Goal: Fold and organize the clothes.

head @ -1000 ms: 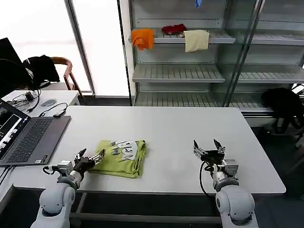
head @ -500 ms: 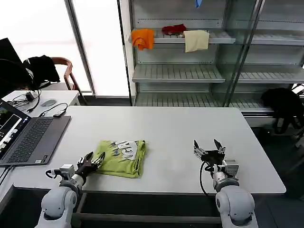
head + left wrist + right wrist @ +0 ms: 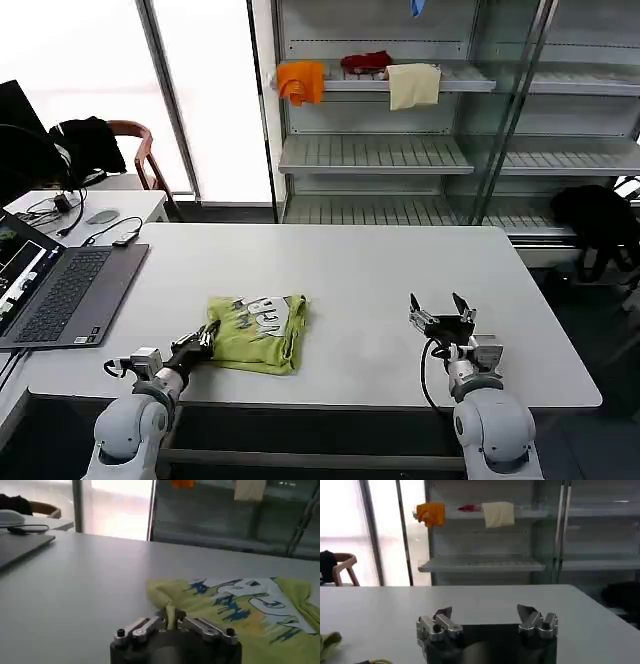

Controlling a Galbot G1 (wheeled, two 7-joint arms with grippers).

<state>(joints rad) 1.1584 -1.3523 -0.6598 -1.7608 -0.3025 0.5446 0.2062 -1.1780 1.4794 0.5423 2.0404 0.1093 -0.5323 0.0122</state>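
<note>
The lime-green T-shirt [image 3: 257, 332], lying folded on the bench [image 3: 400, 290], is pinched at its left edge between the left gripper's [image 3: 171, 621] closed jaws, likely for another fold, while the right gripper's [image 3: 441, 318] jaws are held open, well apart.

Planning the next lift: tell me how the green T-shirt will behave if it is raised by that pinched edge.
The green T-shirt looks soft and floppy: the edge pinched by the left gripper puckers upward. Lifted there, its folded layers would probably fall open and hang. It seems light; thin cloth lying flat on the table, so it may drag rather than resist. The right gripper rests open, apart.
</note>
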